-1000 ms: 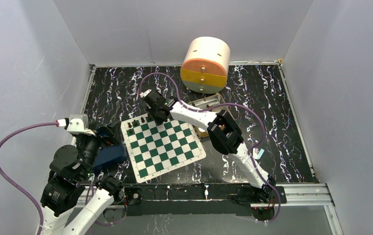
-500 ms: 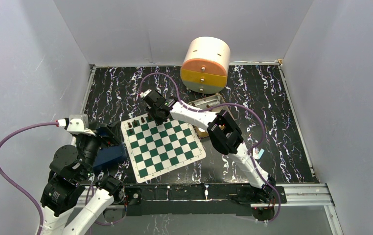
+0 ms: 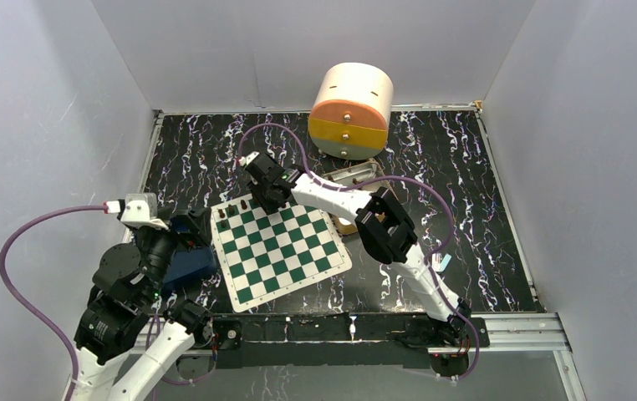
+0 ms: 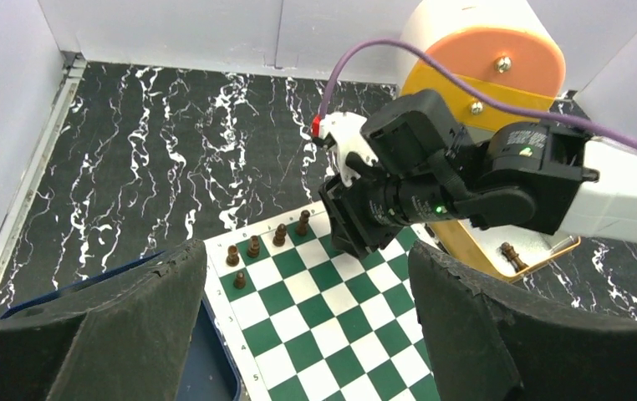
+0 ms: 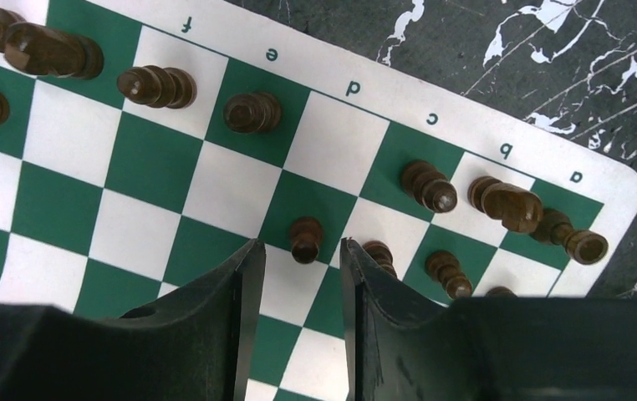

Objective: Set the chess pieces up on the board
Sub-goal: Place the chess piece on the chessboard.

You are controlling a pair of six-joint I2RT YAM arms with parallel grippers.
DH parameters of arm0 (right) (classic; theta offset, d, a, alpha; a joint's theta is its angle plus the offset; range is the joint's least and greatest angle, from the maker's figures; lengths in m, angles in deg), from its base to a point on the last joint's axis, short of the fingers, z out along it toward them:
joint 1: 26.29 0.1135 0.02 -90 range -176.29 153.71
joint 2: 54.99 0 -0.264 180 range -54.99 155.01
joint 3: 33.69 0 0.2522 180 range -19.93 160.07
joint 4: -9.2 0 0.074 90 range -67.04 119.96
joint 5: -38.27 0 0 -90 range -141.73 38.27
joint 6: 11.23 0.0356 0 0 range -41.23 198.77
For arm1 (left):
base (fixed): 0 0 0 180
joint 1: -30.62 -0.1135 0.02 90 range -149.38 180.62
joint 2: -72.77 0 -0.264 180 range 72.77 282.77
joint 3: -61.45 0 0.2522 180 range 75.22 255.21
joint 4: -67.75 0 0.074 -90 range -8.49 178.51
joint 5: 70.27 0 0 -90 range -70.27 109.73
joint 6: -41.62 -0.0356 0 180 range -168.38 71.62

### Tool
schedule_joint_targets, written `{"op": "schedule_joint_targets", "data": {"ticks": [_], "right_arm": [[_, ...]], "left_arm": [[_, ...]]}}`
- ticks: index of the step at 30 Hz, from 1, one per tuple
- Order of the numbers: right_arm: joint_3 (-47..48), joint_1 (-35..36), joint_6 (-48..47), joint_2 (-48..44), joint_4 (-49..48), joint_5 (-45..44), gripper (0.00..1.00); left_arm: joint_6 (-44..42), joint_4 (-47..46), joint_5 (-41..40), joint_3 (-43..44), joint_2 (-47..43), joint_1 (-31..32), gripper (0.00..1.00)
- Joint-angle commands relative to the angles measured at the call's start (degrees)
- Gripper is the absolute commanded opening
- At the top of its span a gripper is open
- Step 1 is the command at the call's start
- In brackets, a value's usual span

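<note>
The green-and-white board lies mid-table. Several dark brown chess pieces stand along its lettered edge, with pawns in the row behind them. My right gripper is open low over that edge. One pawn stands upright on a green square just past the fingertips, touching neither finger. My left gripper is wide open and holds nothing, above the board's left side. From there I see a few pieces near the corner and the right gripper beside them.
A tan tray past the board's far corner holds a lying piece. Behind it stands a round orange-and-yellow drawer unit. A blue tray sits against the board's left edge, under my left arm.
The right jaws have parted and the pawn now stands free on the board. My left arm has shifted slightly to the right.
</note>
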State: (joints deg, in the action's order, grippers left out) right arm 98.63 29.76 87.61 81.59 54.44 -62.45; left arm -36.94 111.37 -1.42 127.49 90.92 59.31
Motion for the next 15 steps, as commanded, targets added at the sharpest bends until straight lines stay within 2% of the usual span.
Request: {"op": "schedule_joint_targets", "data": {"ticks": [1, 7, 15], "right_arm": [[-1.13, 0.12, 0.81, -8.21, -2.41, 0.68, 0.48], [-5.66, -0.99, 1.45, -15.51, -2.89, -0.52, 0.48], [-20.84, -7.15, 2.10, -27.62, -5.52, -3.01, 0.41]], "left_arm": [[1.57, -1.25, 0.77, -1.91, 1.95, 0.14, 0.87], [2.35, -2.55, 3.75, -4.66, 4.09, 0.16, 0.87], [0.00, -5.97, 7.14, -8.21, 10.24, 0.14, 0.87]]}}
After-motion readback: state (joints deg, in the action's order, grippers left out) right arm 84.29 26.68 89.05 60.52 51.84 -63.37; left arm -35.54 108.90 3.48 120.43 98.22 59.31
